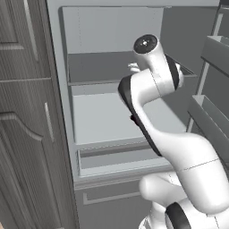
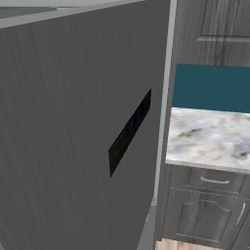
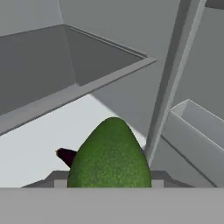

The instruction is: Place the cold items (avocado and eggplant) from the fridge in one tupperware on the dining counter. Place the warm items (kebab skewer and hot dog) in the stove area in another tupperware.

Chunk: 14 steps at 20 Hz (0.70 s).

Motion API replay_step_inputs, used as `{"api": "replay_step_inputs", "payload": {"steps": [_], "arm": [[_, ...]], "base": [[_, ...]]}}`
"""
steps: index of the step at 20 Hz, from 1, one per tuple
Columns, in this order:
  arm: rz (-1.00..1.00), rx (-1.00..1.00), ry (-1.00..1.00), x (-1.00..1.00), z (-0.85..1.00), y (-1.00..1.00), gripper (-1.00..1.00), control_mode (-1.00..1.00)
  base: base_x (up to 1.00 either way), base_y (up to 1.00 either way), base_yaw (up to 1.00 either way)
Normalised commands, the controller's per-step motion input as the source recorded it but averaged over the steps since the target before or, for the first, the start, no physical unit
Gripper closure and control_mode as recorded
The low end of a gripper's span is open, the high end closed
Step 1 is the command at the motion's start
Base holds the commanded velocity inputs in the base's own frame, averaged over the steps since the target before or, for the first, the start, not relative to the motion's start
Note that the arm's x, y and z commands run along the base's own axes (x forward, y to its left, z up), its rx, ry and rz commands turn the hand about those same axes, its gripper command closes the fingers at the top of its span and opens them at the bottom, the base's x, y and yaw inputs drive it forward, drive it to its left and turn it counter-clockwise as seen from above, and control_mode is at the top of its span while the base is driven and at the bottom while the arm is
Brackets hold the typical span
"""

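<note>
The avocado [image 3: 110,155] is held fast in the closed claw [image 3: 109,184], seen right at the claw's tips in the hand view, its narrow end pointing away. Just behind it and to the claw's left, a dark purple tip [image 3: 65,155] is seen, too little of it showing to be named. Beneath and beyond lies a pale fridge shelf [image 3: 52,131], and above it an upper shelf [image 3: 74,89] is set. To the claw's right, the door bins [image 3: 197,127] are ranged. In the left base view, the arm [image 1: 156,112] is seen reaching into the open fridge [image 1: 107,116]. In the right base view, a marbled countertop [image 2: 210,139] is seen past the fridge door [image 2: 73,136].
</note>
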Motion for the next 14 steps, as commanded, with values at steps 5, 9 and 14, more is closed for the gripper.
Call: {"api": "replay_step_inputs", "payload": {"steps": [5,9,14], "arm": [[-0.05,0.00,0.00,-0.60,0.00,-0.38,1.00,-1.00],[0.00,0.00,0.01,-0.50,-0.10,0.00,1.00,-1.00],[-0.04,0.00,0.01,-0.53,-0.14,0.01,1.00,-1.00]], "base": [[0.00,0.00,0.00],[0.00,0.00,0.00],[0.00,0.00,0.00]]}}
